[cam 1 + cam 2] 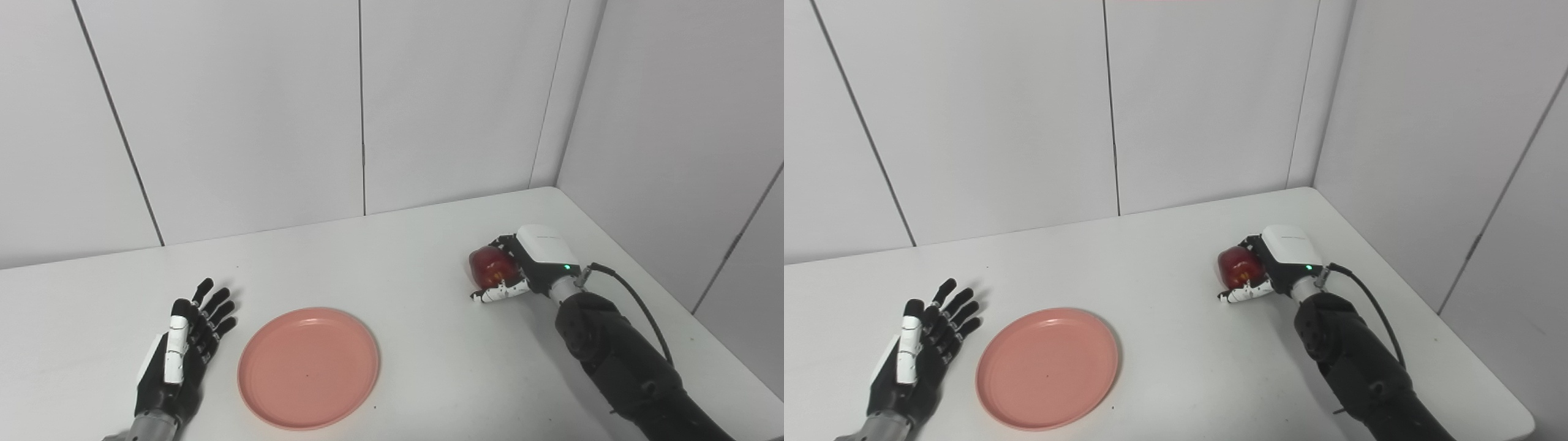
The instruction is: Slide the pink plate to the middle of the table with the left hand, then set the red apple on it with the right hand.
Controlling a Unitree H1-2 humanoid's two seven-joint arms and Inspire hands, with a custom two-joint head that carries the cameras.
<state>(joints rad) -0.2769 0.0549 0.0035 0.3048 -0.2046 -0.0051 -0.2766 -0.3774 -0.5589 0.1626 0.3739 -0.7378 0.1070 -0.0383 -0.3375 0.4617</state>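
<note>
Nearest the front edge of the table (404, 245): one pink plate (308, 366), flat and empty, left of the middle, with its near rim close to that edge. Just beside it on the left, not touching: left hand (184, 349), standing on its side edge, thumb up, with fingers (211, 306) spread apart and pointing toward the back edge, holding nothing. Wrist cut off by the bottom of the frame.

Toward the right edge, well apart from the plate: right hand (520, 266), closed sideways around one red apple (490, 267). Only the apple's left face showed; the rest was hidden behind the curled fingers and the white back shell of the hand. Could not tell whether the apple rested on the table or was raised just off it. Small green light lit on the shell; faint grey lettering there too small to read. Black cable (631, 300) looping from the wrist along the forearm, lower arm cut off at the bottom right corner.

Count: one plate, one apple, two hands. No readable writing or labels anywhere. Plain white wall panels (245, 122) behind and to the right.
</note>
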